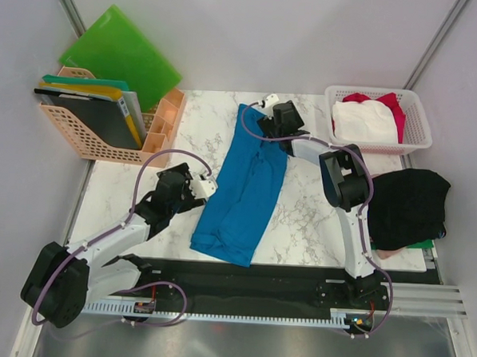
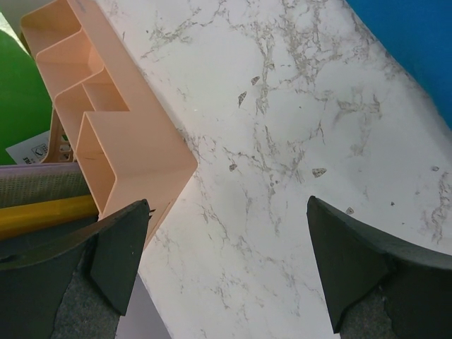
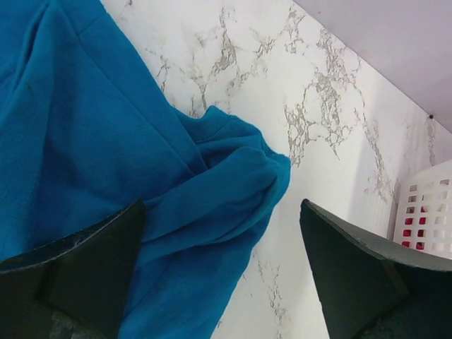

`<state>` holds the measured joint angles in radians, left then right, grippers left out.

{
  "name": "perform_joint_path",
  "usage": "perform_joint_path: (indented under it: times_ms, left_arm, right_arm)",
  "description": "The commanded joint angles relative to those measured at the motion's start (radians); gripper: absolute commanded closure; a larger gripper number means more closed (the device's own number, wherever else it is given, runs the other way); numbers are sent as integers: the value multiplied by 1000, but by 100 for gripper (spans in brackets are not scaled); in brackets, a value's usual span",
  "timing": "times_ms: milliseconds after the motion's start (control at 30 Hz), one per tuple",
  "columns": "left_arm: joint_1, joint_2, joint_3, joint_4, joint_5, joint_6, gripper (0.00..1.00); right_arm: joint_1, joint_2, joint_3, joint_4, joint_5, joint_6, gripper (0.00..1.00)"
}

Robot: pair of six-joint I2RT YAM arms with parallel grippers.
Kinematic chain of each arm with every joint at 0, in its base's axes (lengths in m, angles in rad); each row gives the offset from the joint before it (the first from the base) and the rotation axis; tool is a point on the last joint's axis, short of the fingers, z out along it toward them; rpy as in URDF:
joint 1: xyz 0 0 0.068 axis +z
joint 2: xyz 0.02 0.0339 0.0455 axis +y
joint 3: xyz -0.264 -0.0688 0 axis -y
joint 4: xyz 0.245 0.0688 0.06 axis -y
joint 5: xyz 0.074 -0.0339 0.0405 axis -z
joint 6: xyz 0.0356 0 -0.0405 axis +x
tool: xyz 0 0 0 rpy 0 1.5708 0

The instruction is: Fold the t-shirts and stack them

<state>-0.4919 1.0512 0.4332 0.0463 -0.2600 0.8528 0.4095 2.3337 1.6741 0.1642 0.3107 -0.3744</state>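
Note:
A bright blue t-shirt (image 1: 242, 191) lies folded into a long strip down the middle of the marble table (image 1: 309, 214). My right gripper (image 1: 266, 116) is open over its far end; in the right wrist view a bunched blue corner (image 3: 233, 176) lies between the fingers, not gripped. My left gripper (image 1: 202, 185) is open and empty above bare marble just left of the shirt, whose edge (image 2: 417, 42) shows in the left wrist view. White (image 1: 363, 121) and red (image 1: 394, 103) t-shirts lie in the basket. A black t-shirt (image 1: 409, 207) tops a stack at the right.
A white lattice basket (image 1: 417, 136) stands at the back right, also in the right wrist view (image 3: 427, 212). A peach organiser (image 1: 105, 131) with folders, seen too in the left wrist view (image 2: 106, 127), and a green folder (image 1: 121, 52) stand at the back left.

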Motion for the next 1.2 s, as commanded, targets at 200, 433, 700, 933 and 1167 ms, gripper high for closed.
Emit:
perform_joint_path:
  times_ms: [200, 433, 700, 933, 1167]
  left_arm:
    - [6, 43, 45, 15, 10, -41, 0]
    - [6, 39, 42, 13, 4, -37, 0]
    - [6, 55, 45, 9, 4, -34, 0]
    - [6, 73, 55, 9, 18, -47, 0]
    - [4, 87, 59, 9, 12, -47, 0]
  right_arm:
    - [5, -122, 205, -70, 51, -14, 2]
    - [-58, 113, 603, -591, 12, 113, 45]
    - [-172, 156, 742, -926, -484, 328, 2]
    - [-201, 36, 572, -904, -481, 293, 11]
    - [-202, 94, 664, -907, -507, 311, 18]
